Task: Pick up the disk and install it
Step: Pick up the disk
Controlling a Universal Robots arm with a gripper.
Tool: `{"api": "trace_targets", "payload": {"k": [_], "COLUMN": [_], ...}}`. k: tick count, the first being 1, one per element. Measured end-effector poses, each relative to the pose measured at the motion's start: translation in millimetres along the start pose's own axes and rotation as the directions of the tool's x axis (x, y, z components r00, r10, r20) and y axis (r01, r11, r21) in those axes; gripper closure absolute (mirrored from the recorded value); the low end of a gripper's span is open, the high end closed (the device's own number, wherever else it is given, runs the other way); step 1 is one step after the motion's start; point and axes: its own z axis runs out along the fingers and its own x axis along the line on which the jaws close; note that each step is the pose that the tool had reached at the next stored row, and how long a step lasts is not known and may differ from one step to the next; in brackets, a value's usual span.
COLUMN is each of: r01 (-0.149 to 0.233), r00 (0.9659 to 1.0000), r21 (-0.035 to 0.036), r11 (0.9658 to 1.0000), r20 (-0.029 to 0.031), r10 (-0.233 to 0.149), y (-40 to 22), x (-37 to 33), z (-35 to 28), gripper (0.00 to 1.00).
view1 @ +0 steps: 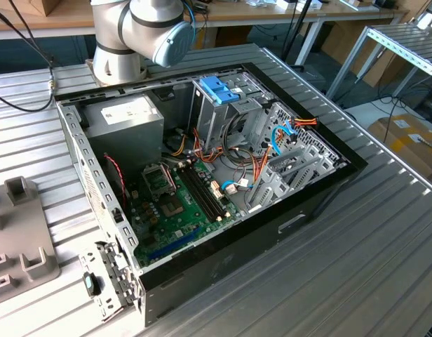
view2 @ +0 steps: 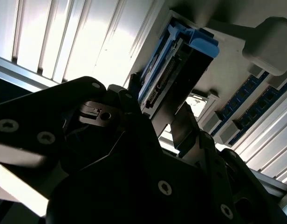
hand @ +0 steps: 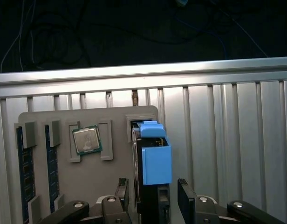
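- In the exterior view the arm [view1: 142, 28] rises behind an open computer case [view1: 202, 175] that lies on a ribbed metal table [view1: 384, 267]. A blue latch [view1: 219, 90] sits atop the drive cage [view1: 216, 119], and cables and a circuit board crowd the inside. A grey tray [view1: 19, 232] lies beside the case at the exterior view's left.
- In the first wrist view the gripper [hand: 154, 183] is spread apart and grasps nothing. Its fingers [hand: 123, 186] straddle the disk [hand: 156, 161], with a thin gap on each side. The disk stands on edge in a slot of the tray [hand: 118, 116]. Off to one side of the gripper, on the same tray, lie a chip [hand: 86, 140] and, farther off, two memory sticks [hand: 23, 163].
- In the second wrist view the gripper [view2: 155, 109] likewise brackets the disk [view2: 167, 70], whose blue frame end points away from the fingers [view2: 185, 126]. The tray [view2: 227, 70] and the memory sticks [view2: 248, 88] lie just beyond.
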Motion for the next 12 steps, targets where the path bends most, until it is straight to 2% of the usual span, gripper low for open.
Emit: {"api": "trace_targets", "payload": {"k": [9, 12], "r01": [0.000, 0.000], "r00": [1.0000, 1.0000], "r21": [-0.0004, -0.0003], "r11": [1.0000, 1.0000], "r20": [-0.0002, -0.0002], "r10": [0.000, 0.000], "y": [0.1, 0.0], "x": [0.1, 0.0], "z": [2.1, 0.4], "gripper": [0.46, 0.46]}}
